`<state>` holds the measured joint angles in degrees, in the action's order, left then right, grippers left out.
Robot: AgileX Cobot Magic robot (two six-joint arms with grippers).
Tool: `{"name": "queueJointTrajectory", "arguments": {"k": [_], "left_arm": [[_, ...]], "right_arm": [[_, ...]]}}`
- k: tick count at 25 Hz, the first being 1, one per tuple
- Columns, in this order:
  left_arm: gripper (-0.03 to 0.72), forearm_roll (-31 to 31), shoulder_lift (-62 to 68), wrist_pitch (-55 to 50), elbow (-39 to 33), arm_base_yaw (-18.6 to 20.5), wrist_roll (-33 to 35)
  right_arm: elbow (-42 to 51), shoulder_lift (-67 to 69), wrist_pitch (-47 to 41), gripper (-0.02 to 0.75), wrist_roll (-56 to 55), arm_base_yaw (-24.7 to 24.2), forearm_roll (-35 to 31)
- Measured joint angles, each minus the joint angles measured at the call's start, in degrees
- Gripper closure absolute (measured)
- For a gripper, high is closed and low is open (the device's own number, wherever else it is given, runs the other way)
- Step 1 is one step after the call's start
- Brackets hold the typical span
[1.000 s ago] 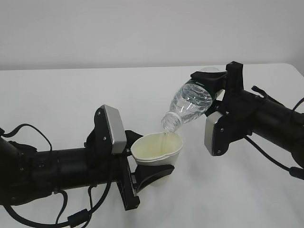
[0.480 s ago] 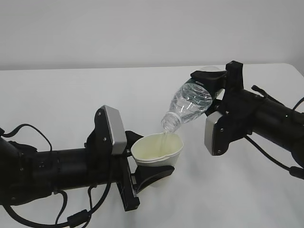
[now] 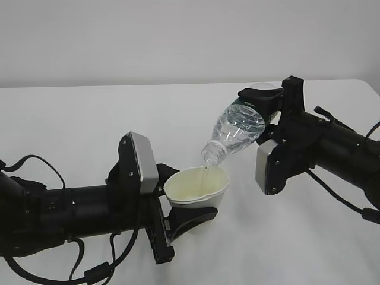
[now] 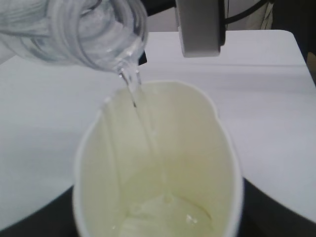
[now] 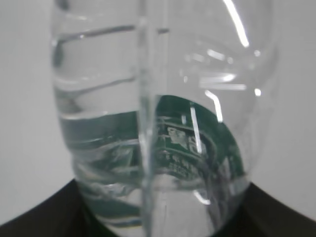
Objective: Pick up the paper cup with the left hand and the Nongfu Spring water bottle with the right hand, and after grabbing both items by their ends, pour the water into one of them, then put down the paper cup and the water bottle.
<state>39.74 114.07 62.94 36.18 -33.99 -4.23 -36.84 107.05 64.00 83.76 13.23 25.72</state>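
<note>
Two arms: both raised over the white surface (image 3: 71,124), meeting near the middle.
Left gripper (image 3: 178,222): closed around the upper body of the paper cup (image 3: 199,190), holding it upright and clear of the surface.
Right gripper (image 3: 267,113): clamped on the base end of the Nongfu Spring water bottle (image 3: 237,132), which tilts neck-down to the left.
Water (image 4: 134,96): thin clear stream falling from the bottle mouth into the cup, pooling at its bottom.
</note>
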Motion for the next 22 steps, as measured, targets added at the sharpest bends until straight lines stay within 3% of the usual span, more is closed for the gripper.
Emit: {"name": "queueJointTrajectory", "arguments": {"k": [22], "left_arm": [[0.274,0.0,0.0,-0.4,0.0,0.0,0.0]], "right_arm": [[0.0,0.0,0.0,0.301,0.7,0.0,0.0]]}}
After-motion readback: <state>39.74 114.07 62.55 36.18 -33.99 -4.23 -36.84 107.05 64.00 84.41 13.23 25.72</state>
